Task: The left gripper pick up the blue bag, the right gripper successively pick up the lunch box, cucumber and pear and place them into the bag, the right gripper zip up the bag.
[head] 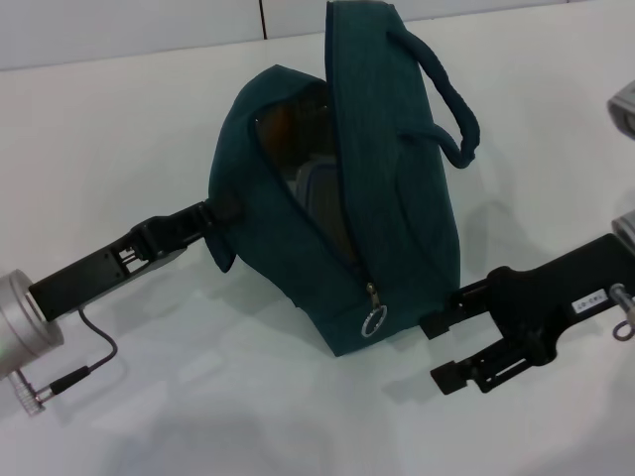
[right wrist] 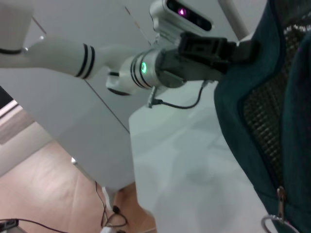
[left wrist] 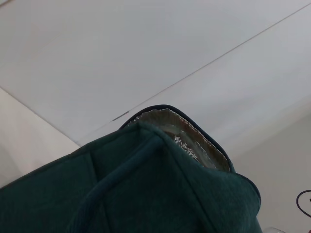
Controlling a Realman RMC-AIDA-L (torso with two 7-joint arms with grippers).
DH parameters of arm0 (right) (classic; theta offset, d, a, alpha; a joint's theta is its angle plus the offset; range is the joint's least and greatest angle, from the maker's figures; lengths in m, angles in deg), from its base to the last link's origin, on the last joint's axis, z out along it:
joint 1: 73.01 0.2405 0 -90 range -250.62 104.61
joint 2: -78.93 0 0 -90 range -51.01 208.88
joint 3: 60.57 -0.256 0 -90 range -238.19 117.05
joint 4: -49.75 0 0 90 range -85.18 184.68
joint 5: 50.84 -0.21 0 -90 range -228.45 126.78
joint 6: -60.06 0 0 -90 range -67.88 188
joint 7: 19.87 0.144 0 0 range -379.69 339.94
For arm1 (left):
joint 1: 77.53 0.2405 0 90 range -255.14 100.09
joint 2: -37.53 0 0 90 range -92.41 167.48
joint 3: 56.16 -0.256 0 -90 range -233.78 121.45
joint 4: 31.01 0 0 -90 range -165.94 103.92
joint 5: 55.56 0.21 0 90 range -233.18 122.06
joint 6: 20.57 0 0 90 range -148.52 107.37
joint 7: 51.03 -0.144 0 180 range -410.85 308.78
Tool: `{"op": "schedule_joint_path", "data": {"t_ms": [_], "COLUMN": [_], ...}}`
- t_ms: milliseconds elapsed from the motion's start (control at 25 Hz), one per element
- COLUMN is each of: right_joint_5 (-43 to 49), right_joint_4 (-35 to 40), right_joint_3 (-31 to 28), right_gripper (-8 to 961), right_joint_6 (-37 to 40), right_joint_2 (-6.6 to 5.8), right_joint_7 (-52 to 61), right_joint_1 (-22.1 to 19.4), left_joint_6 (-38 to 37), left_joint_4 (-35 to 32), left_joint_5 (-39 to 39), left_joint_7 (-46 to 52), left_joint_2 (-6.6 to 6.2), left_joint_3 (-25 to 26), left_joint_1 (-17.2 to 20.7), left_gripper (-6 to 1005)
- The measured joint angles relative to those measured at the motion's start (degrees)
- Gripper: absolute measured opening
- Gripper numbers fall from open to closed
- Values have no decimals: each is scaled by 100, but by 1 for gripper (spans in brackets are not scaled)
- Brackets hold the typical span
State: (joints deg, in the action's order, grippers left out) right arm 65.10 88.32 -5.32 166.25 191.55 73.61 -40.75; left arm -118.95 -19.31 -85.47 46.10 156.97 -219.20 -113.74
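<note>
Gripping: left gripper (head: pixel 210 220) pinches the blue bag (head: pixel 397 258) at its left side flap.
Right gripper (head: pixel 437 352): fingers spread, just beside the bag's lower right (not touching).
Zipper ring (head: pixel 373 322): hanging low; bag mostly unzipped on the white table (head: pixel 119 129), something orange inside.

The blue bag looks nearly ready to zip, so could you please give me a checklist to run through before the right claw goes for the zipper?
1. Left claw holding the blue bag at its side: ok.
2. Bag standing on the table: ok.
3. Zipper ring pull visible at the low end of the opening: ok.
4. Right claw on the pull: not ok; it sits beside the bag's base.
5. Orange-yellow pear inside: ok; lunch box and cucumber: cannot tell.
6. Opening clear of the handle: ok.
</note>
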Motion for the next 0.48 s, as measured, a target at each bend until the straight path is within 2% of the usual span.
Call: {"op": "schedule_joint_path", "data": {"t_ms": [480], "right_joint_5": [13], "right_joint_4": [-2], "right_joint_3": [196], "right_gripper": [782], "right_joint_6": [-748], "right_joint_2": [198], "right_joint_7": [-39], "right_joint_1": [108], "left_joint_6": [31], "left_joint_4": [-10], "left_joint_5": [19], "left_joint_7": [-9], "left_joint_2": [9], "left_joint_3": [0], "left_joint_1": [10], "left_gripper": [86]}}
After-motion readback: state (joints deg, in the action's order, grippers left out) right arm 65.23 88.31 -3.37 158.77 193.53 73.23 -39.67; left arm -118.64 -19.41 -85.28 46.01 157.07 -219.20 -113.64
